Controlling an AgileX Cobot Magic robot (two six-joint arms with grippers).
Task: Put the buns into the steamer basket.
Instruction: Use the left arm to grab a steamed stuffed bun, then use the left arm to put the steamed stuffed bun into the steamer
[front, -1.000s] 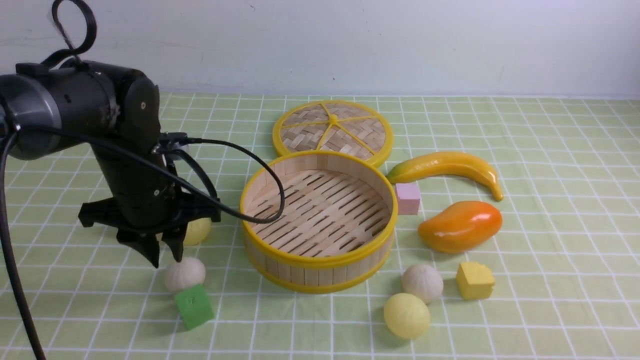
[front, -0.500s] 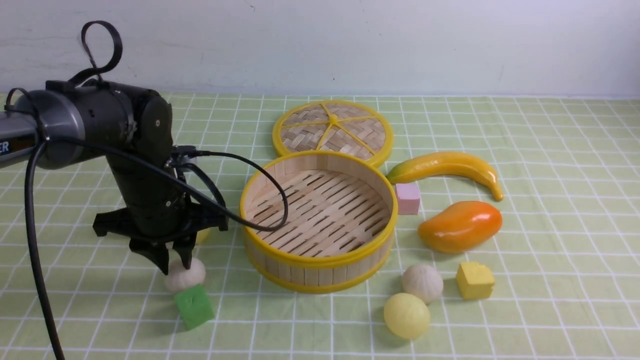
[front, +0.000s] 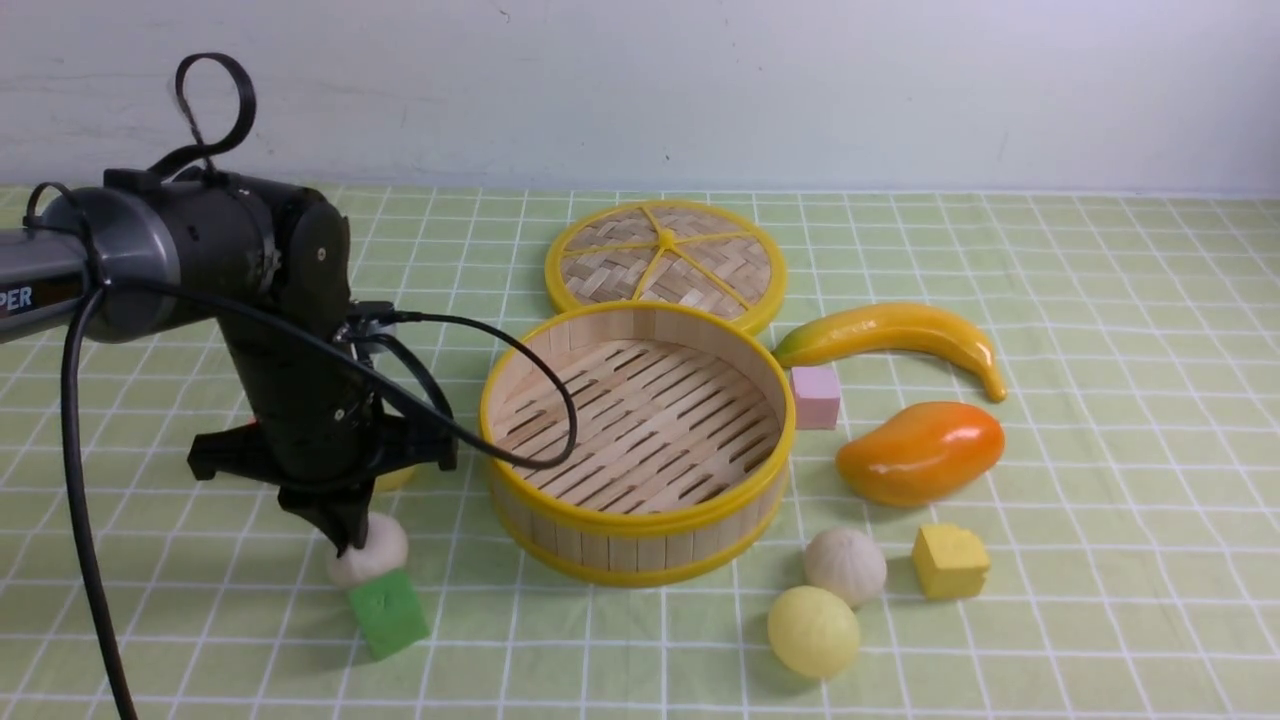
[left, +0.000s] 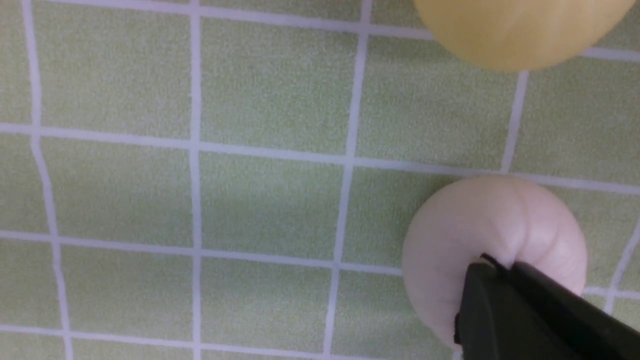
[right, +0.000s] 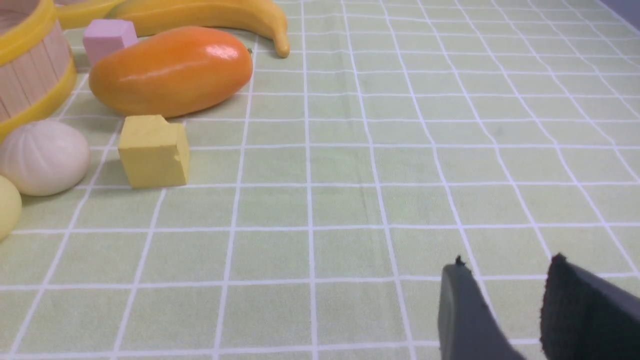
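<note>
- While I watch from far away, my left fingers (front: 348, 535) are pinched together on the top of the left white bun (front: 378, 556), which sits on the table (front: 1100, 620).
- That bun touches the green cube (front: 388, 612) just in front of it.
- Seen from the left wrist, the bun's soft top folds in around the black tips.
- Behind my left arm, the left yellow bun (front: 398, 478) peeks out, near the white one.
- The steamer basket (front: 640, 522) stands mid-table, just right of my left arm.
- Its woven lid (front: 665, 262) lies flat behind it.
- The right white bun (front: 845, 565) and the right yellow bun (front: 813, 631) sit close together outside the basket, at its front right.
- A yellow cube (front: 950, 561) sits just beside the right white bun, and the orange mango (front: 920, 452) lies behind the cube.
- My right fingers (right: 462, 310) stand apart, low over the table.
</note>
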